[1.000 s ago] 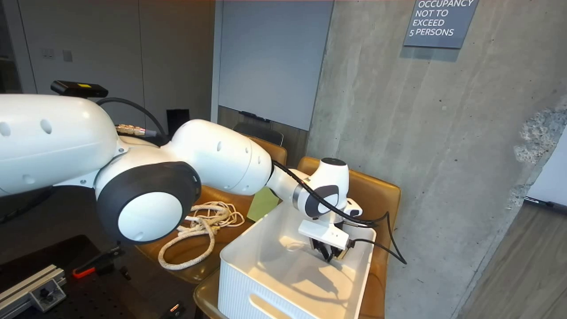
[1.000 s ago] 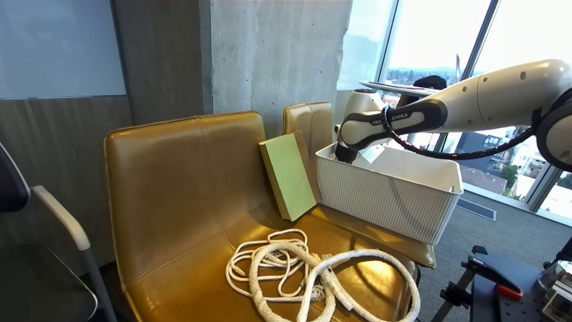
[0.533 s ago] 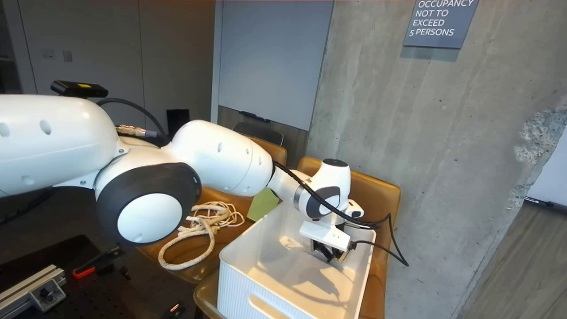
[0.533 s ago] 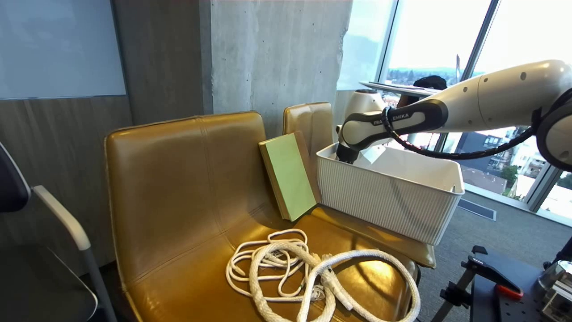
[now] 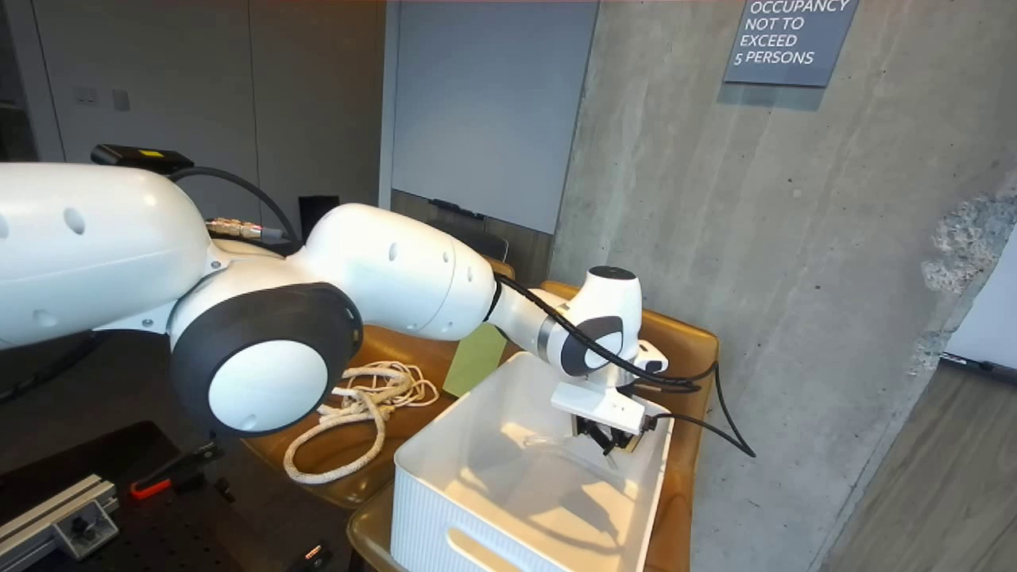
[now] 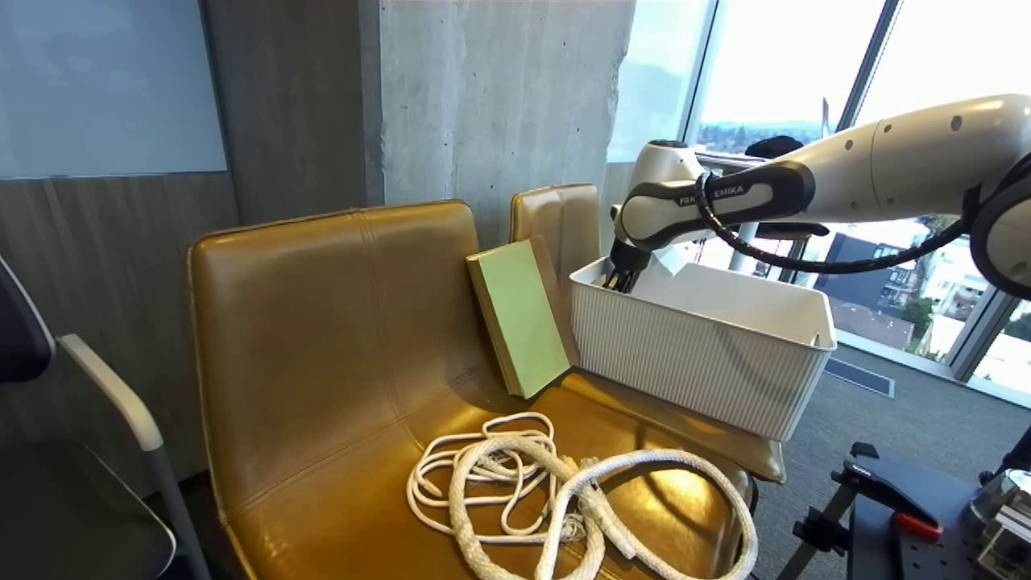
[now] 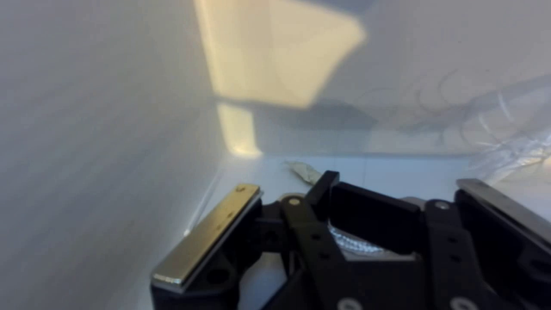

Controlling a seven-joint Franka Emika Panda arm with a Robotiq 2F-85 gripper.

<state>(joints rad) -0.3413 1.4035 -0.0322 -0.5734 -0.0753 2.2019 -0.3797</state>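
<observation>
end effector [image 7: 333, 193] pressed together inside white bin [image 5: 429, 508], toward its far end in an exterior view. pale scrap [image 7: 303, 171] shows by the tips, can't tell if gripped; clear plastic [image 7: 523, 150] to the right in wrist view.

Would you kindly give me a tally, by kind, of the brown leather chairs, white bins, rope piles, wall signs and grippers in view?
Brown leather chairs: 2
White bin: 1
Rope pile: 1
Wall sign: 1
Gripper: 1
Total: 6
</observation>
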